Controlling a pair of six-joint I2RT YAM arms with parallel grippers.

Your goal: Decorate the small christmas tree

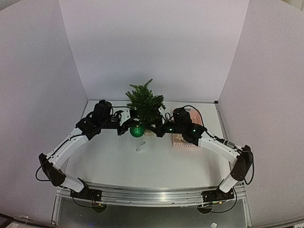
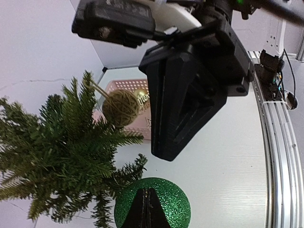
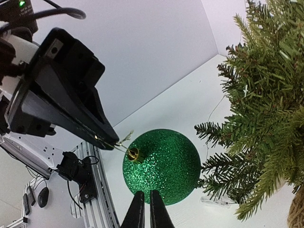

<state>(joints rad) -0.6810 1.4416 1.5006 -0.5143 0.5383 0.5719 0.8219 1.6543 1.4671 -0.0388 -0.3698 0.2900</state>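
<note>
The small christmas tree (image 1: 145, 102) stands at the back middle of the table, its dark green branches (image 3: 266, 104) spreading low. A green glitter ball (image 1: 137, 130) with a gold cap (image 3: 133, 154) hangs just in front of the tree's lower branches. My left gripper (image 3: 107, 142) is shut on the ball's thin gold string. In the left wrist view its closed fingertips (image 2: 148, 204) lie across the ball (image 2: 168, 199). My right gripper (image 3: 144, 211) points at the ball's underside, a hair's gap between its fingers and nothing in them; it fills the middle of the left wrist view (image 2: 166, 154).
A pink basket (image 1: 185, 140) sits right of the tree behind the right arm, holding a gold ornament, and a wicker ball (image 2: 121, 108) hangs from the tree. A small clear plastic piece (image 1: 140, 147) with a thin wire lies on the table in front of the ball.
</note>
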